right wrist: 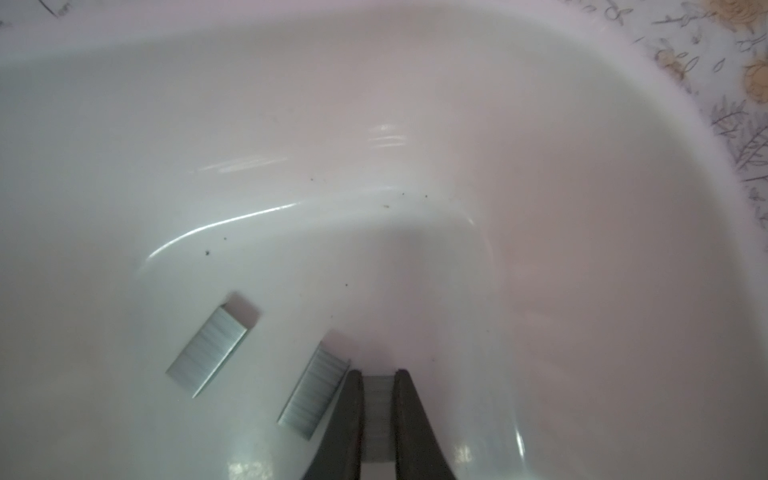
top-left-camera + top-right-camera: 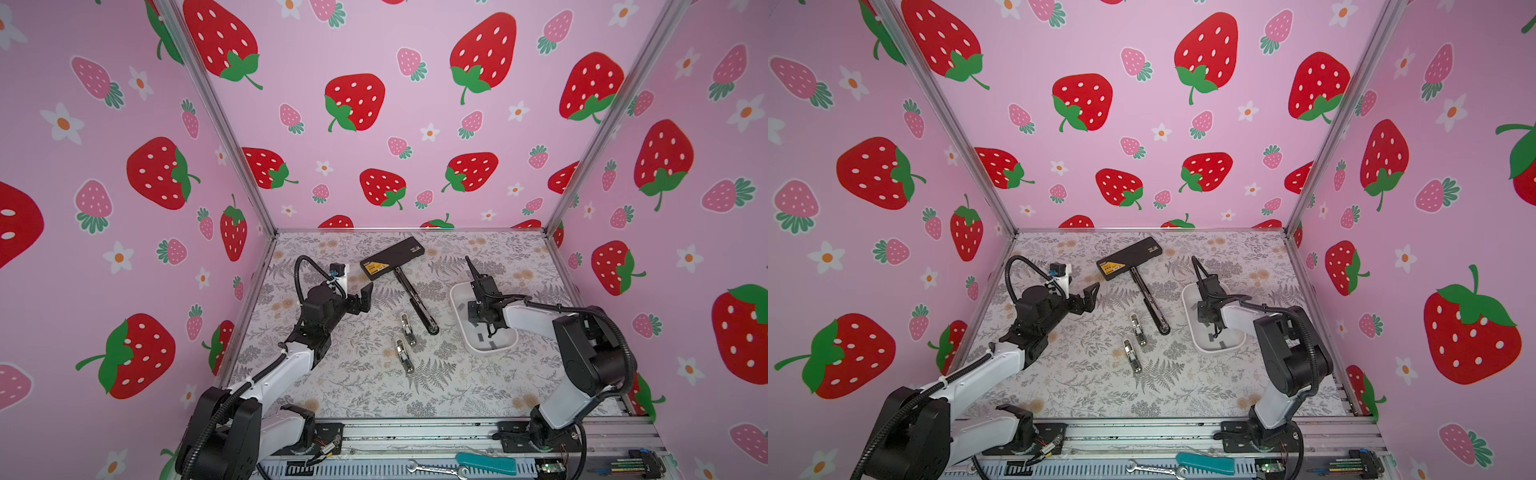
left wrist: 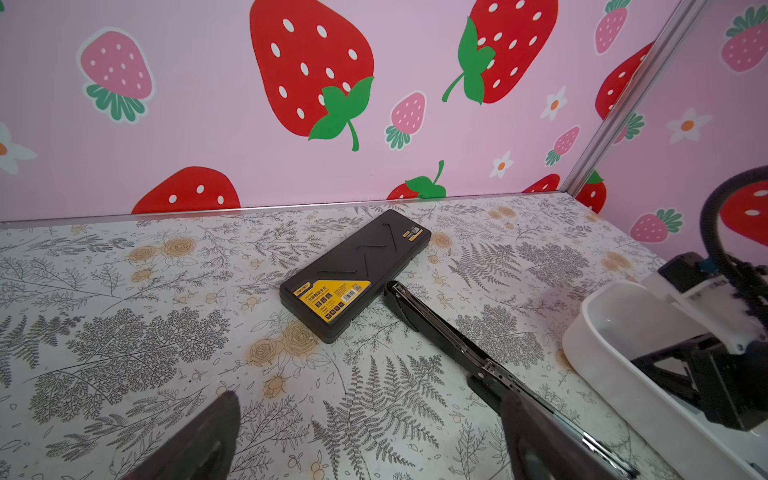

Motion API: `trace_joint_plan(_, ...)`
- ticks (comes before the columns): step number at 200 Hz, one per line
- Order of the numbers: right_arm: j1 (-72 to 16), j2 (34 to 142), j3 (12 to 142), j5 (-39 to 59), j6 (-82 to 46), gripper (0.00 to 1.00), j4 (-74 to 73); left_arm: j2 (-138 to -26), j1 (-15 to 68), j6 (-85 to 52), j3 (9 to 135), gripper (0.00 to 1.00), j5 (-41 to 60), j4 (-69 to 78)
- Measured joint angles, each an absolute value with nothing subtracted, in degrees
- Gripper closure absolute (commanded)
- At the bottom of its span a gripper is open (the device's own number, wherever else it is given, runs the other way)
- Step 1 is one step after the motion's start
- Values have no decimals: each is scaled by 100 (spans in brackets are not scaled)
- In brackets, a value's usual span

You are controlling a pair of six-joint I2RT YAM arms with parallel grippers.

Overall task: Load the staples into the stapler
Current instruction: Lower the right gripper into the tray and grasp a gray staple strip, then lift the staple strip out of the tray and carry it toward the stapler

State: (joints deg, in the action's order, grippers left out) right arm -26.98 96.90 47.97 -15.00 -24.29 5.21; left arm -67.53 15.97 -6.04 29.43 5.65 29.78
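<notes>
A white tray [image 2: 457, 309] at the right holds the staples, small grey strips. My right gripper [image 1: 378, 376] reaches down into the tray and is shut on one strip of staples [image 1: 377, 415]. Two more strips [image 1: 208, 345] [image 1: 313, 395] lie flat beside it on the tray floor. A long black stapler [image 2: 417, 302] lies opened out flat mid-table, its metal channel facing up [image 3: 449, 332]. Two small silver staplers [image 2: 407, 330] [image 2: 404, 355] lie in front of it. My left gripper [image 2: 365, 297] hovers open left of the long stapler, holding nothing; its fingers [image 3: 208, 432] are wide apart.
A black case with a yellow label [image 2: 392, 259] lies at the back, touching the long stapler's far end. A wrench [image 2: 436, 468] and a teal-handled tool [image 2: 484, 462] rest on the front rail. Pink strawberry walls close in three sides.
</notes>
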Motion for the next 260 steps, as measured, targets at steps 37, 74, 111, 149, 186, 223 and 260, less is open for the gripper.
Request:
trace_joint_plan(37, -2700, 9688, 4797, -1540, -2427, 88, 519, -6556, 1597, -639, 2882, 1, 633, 2805)
trace_joint_plan(74, -2685, 9550, 4724, -1723, -2412, 91, 596, -6309, 1597, -735, 2886, 1, 862, 2427)
trace_joint_plan(111, -2685, 8471, 4298, -1844, -2364, 91, 617, -6276, 1597, -810, 3079, 1, 1116, 1741)
trace_joint_plan(149, -2694, 7175, 3892, -1739, -2252, 91, 263, -5795, 1597, -939, 3352, 1, 1358, 1017)
trace_joint_plan(186, -2805, 6737, 3618, -1409, -2178, 94, -128, -5181, 1597, -939, 3605, 1, 1396, 161)
trace_joint_plan(223, -3164, 6748, 3496, -1131, -1946, 94, -517, -4047, 1597, -858, 3122, 1, 1304, 71)
trace_joint_plan(260, -3776, 6340, 3133, -932, -1769, 93, -1007, -3603, 1597, -906, 2766, 1, 1422, 43)
